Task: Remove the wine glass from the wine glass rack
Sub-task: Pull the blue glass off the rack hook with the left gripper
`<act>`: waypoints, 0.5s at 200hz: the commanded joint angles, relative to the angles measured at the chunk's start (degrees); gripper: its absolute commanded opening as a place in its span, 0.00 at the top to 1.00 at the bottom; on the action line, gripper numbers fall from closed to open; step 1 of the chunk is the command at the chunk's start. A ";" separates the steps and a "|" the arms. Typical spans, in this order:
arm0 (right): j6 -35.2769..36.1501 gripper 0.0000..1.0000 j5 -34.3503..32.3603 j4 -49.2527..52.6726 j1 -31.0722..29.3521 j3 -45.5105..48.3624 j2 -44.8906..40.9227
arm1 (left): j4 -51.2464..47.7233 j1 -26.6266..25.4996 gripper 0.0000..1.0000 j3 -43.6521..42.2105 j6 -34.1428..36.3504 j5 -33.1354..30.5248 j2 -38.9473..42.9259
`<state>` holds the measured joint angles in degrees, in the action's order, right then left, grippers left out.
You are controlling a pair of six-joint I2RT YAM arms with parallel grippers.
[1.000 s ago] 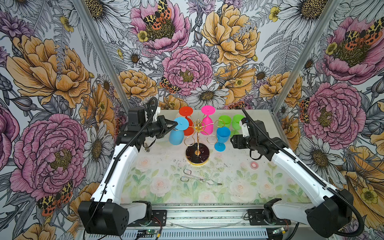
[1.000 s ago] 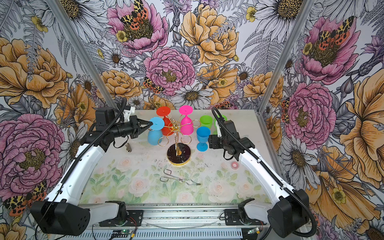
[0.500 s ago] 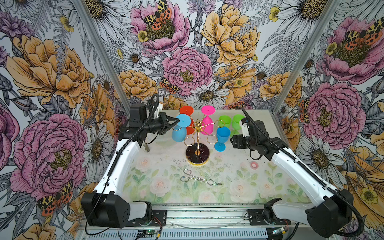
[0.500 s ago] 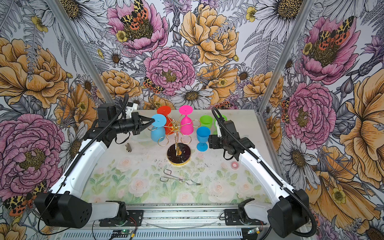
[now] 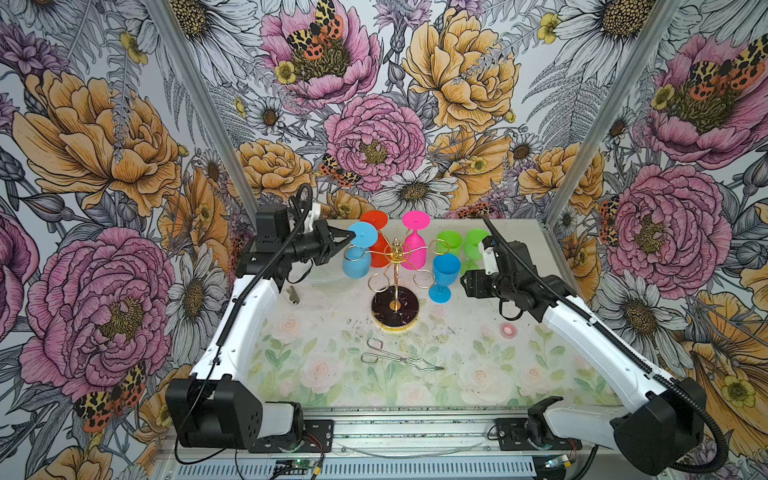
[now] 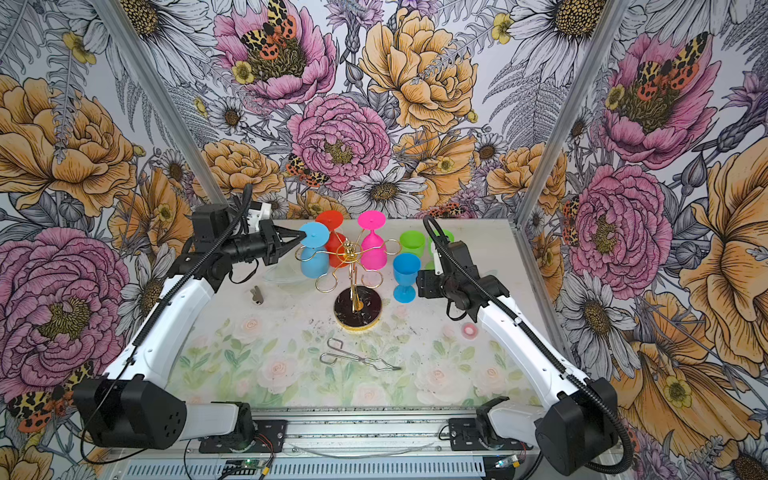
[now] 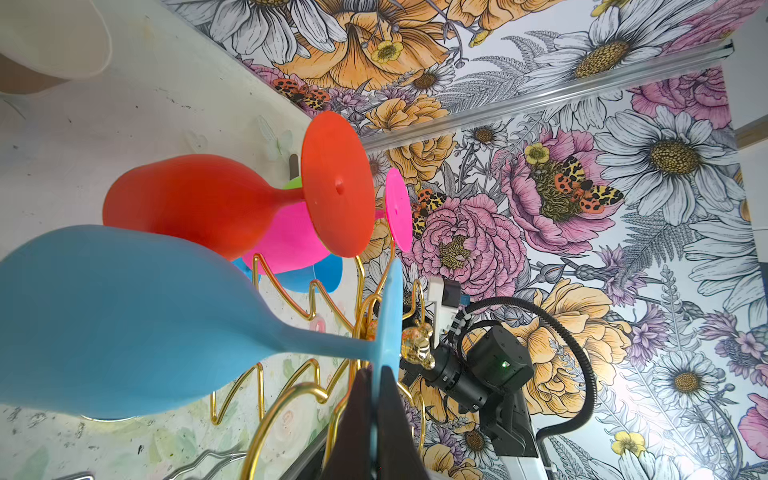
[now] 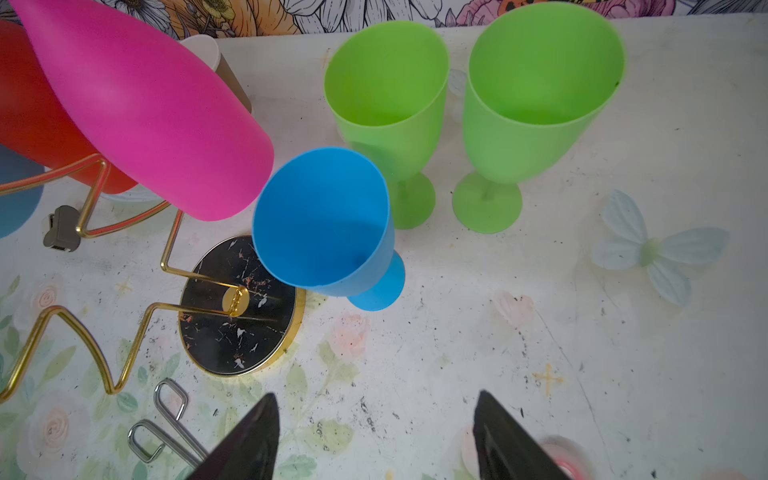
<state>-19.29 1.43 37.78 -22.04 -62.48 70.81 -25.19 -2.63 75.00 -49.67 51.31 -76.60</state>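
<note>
The wine glass rack point(image 5: 395, 309) point(image 6: 358, 309) is a gold wire stand on a round black base in the middle of the table. A light blue wine glass point(image 5: 356, 262) point(image 6: 314, 262) point(image 7: 124, 316) hangs upside down on it, its stem passing through a gold loop arm point(image 7: 291, 395). My left gripper point(image 5: 351, 237) point(image 6: 303, 237) point(image 7: 376, 374) is shut on the edge of this glass's foot. My right gripper point(image 5: 466, 284) point(image 6: 419, 284) point(image 8: 376, 401) is open and empty, beside an upright blue glass point(image 5: 445, 270) point(image 8: 328, 224).
A red glass point(image 5: 374, 219) point(image 7: 199, 203) and a pink glass point(image 5: 415, 249) point(image 8: 158, 112) also hang on the rack. Two green glasses point(image 8: 390, 99) point(image 8: 540, 91) stand behind the blue one. Steel wire tongs point(image 5: 399, 359) lie in front of the rack, and a small pink ring point(image 5: 507, 330) lies at the right.
My left gripper has risen a little with the light blue glass's foot in it, so the glass hangs higher. The right arm has not moved.
</note>
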 commanded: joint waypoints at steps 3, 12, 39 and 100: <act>-0.58 0.25 0.86 -1.61 0.05 0.35 -1.24 | 2.14 1.41 1.00 -0.41 -0.86 1.79 2.29; -0.63 0.25 0.94 -1.69 0.07 0.34 -1.15 | 2.13 2.03 1.00 -0.78 -0.87 1.71 2.79; -0.66 0.25 1.24 -1.83 0.06 0.34 -1.00 | 2.10 4.32 1.00 -2.51 -1.13 1.46 4.54; -1.26 0.25 1.63 -2.19 0.07 0.34 -1.03 | 2.18 10.08 1.00 -7.91 -1.22 -0.36 11.11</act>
<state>-19.73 2.46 37.34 -22.04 -62.28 70.81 -24.51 5.80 68.99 -50.92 51.44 -68.62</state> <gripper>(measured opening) 0.746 0.053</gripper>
